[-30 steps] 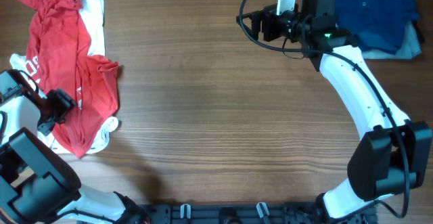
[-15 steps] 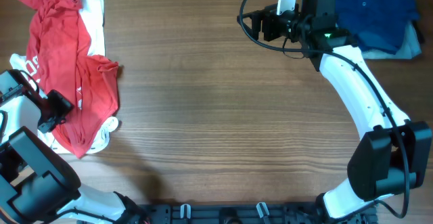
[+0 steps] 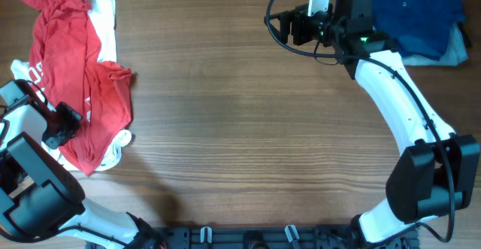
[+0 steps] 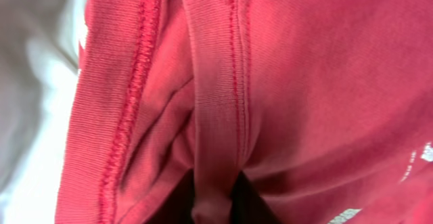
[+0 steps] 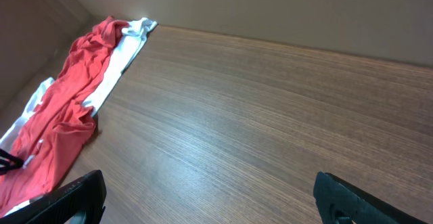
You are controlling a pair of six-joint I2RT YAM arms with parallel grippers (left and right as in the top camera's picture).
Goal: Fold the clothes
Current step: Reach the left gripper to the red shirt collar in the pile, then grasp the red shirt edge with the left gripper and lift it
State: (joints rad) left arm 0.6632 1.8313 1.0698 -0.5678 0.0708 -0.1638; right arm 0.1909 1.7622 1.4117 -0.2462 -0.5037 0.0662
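At the left edge of the overhead view we see the red T-shirt (image 3: 75, 91) lying crumpled in a long strip that runs from the upper left corner down to the lower left of the wooden table (image 3: 240, 129). It lies on top of a white T-shirt (image 3: 107, 23), which shows along its right side near the top and peeks out at its lower end. Some white lettering (image 3: 34, 72) shows on the red cloth near its left edge.

The left gripper (image 3: 62, 125) sits at the left side of the red T-shirt, low in the strip. In the left wrist view, red cloth fills almost the whole frame, and we see a stitched fold of it running down between two dark fingers (image 4: 254, 204) at the bottom centre. The jaws are closed on that fold of the red T-shirt. A strip of white cloth shows at the left edge of that view.

The right gripper (image 3: 285, 29) hovers over bare table in the upper right of the overhead view, well apart from the red T-shirt. In the right wrist view its fingers (image 5: 74, 197) stand at the two bottom corners, spread wide with nothing between them.

In the upper right corner, behind the right arm, a dark blue garment (image 3: 417, 12) lies on a light blue garment (image 3: 457, 52), whose edge shows at the right.
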